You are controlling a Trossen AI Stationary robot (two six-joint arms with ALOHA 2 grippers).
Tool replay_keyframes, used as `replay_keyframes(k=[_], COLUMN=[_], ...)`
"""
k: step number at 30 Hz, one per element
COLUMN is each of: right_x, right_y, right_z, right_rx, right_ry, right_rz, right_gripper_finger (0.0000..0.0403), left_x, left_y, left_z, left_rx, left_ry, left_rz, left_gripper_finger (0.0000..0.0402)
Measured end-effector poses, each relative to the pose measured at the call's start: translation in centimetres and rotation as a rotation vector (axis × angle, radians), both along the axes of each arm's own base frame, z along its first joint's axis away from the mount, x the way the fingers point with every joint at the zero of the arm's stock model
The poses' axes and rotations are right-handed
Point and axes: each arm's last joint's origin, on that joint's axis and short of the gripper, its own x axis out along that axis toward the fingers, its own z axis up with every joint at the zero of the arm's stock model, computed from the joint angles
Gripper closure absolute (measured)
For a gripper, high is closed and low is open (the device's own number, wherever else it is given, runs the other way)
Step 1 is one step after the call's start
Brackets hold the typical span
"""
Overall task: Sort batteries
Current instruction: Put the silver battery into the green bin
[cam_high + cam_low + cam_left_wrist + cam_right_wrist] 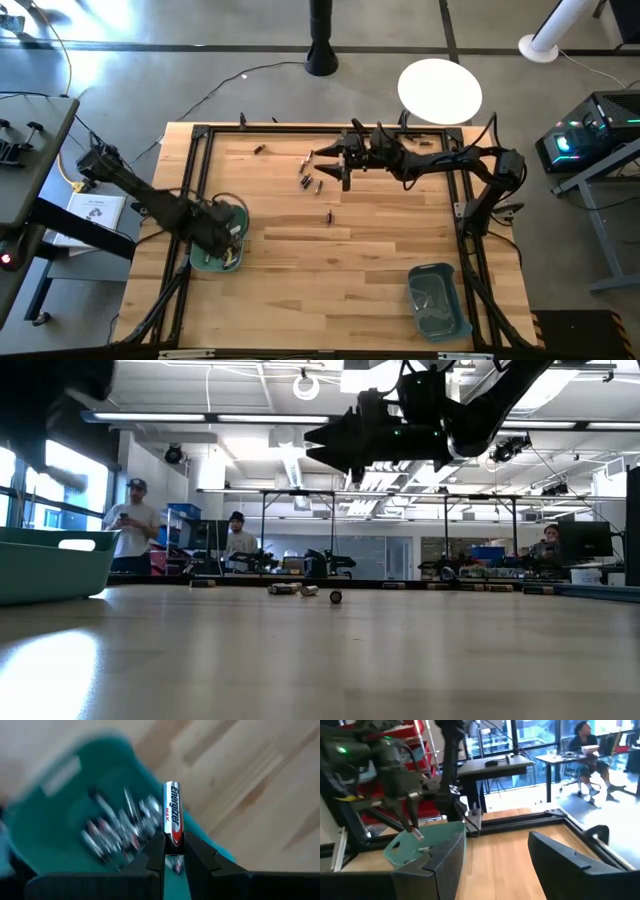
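My left gripper (172, 851) hangs over the teal bin (205, 262) at the table's left, shut on a silver and red battery (172, 812). Several silvery batteries (117, 827) lie inside this bin. My right gripper (328, 166) is held level above the table's far middle, open and with nothing between its fingers. Loose batteries (308, 183) lie on the wood under and beside it, one more (328, 215) lies nearer the middle, and another (258, 148) sits far left. The low view shows them as small cylinders (300, 589). My left gripper pinches one end of the battery (172, 845) between its two fingertips. The fingers point down from above, and the battery sticks out beyond the tips, in line with them. It hangs clear above the bin, as the right wrist view also shows (418, 836).
A second teal bin (437, 300) stands at the table's near right corner. A black frame (200, 135) runs around the table's edge. People stand and sit in the room beyond the table (130, 525). Bare wood lies in the table's middle and near side.
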Motion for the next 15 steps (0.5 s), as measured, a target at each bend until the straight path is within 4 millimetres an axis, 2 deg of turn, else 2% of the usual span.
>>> replay_keyframes(k=[6, 11, 15], right_x=[0.1, 0.1, 0.1], right_y=[0.4, 0.3, 0.4], right_z=[0.0, 0.0, -0.2], right_rx=[-0.021, -0.001, 0.016], right_ry=[-0.004, 0.002, 0.022], right_rz=[0.012, 0.011, 0.014], right_gripper_finger=[0.0187, 0.0187, 0.0187], left_x=[-1.0, -1.9, -2.2], left_y=[-1.0, -0.4, 0.0], left_z=[-3.4, -5.8, -6.8], left_rx=[-0.124, -0.142, -0.128], left_ry=[0.061, 0.15, 0.174], left_rz=[0.135, 0.255, 0.326], left_gripper_finger=[0.0368, 0.0368, 0.0357])
